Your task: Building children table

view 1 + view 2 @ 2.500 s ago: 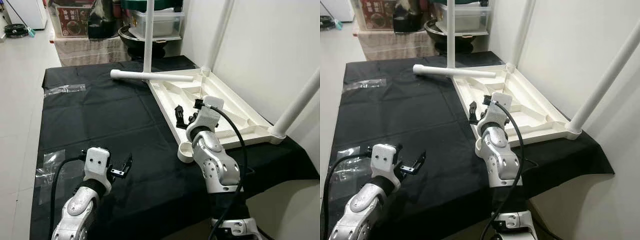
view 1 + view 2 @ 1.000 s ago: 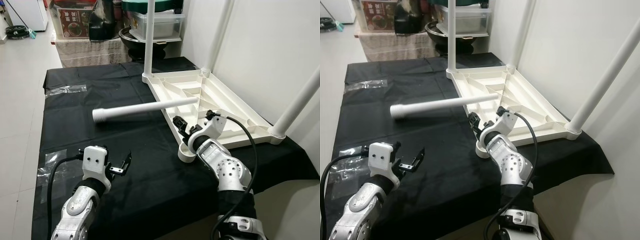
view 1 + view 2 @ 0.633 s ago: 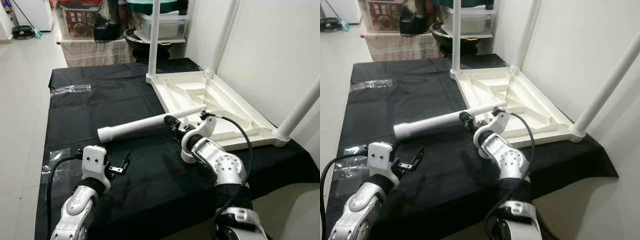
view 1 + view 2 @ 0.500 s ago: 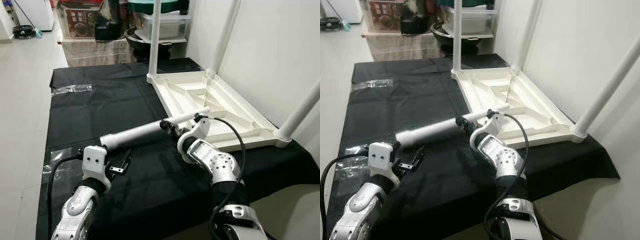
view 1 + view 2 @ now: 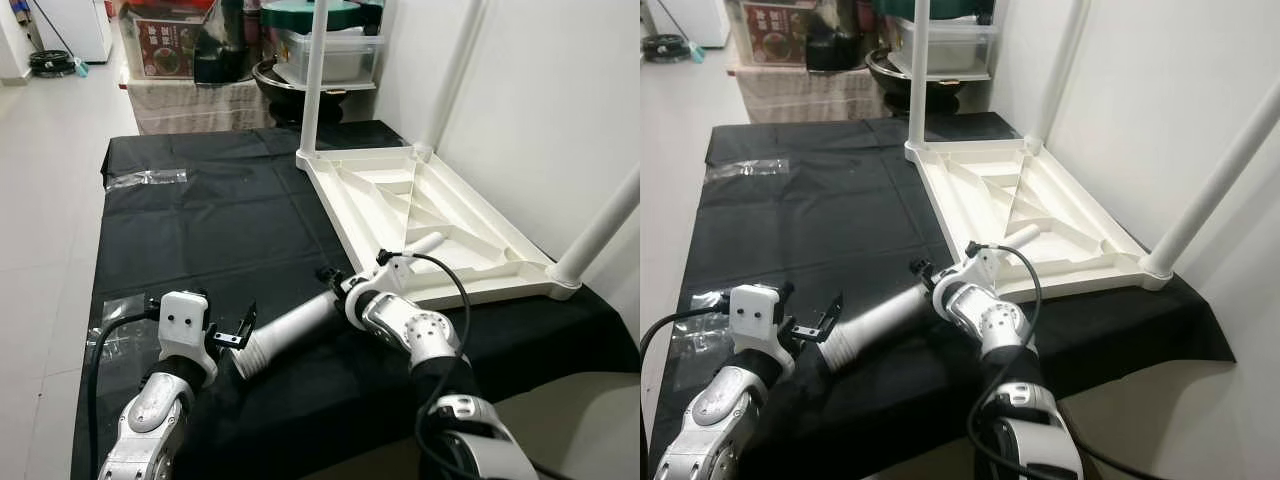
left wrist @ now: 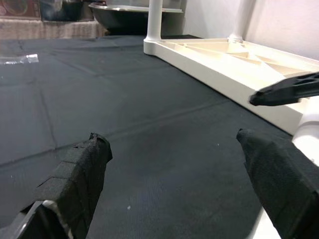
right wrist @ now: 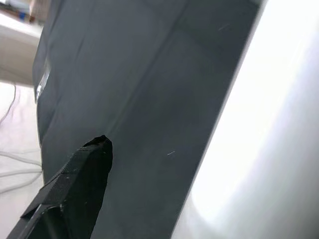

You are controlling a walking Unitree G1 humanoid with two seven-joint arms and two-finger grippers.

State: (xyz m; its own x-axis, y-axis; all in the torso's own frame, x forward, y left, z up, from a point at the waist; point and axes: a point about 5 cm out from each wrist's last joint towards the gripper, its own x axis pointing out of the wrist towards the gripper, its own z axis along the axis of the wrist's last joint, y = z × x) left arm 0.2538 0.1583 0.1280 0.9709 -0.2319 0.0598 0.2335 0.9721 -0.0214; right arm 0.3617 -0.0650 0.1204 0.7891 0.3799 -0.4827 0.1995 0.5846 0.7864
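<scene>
Done: three legs stand in upturned tabletop (image 5: pixel 440 215) | Left: fourth table leg (image 5: pixel 300 328), clamped by right gripper (image 5: pixel 335 283), unfitted | left gripper (image 5: pixel 232 330) fingers spread, empty

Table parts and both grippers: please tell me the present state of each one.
Loose leg: lying tilted, held by right gripper.
Tabletop: upside down on black cloth, three legs fitted.
Right gripper: shut on loose leg.
Left gripper: open, beside the leg's near end.
</scene>
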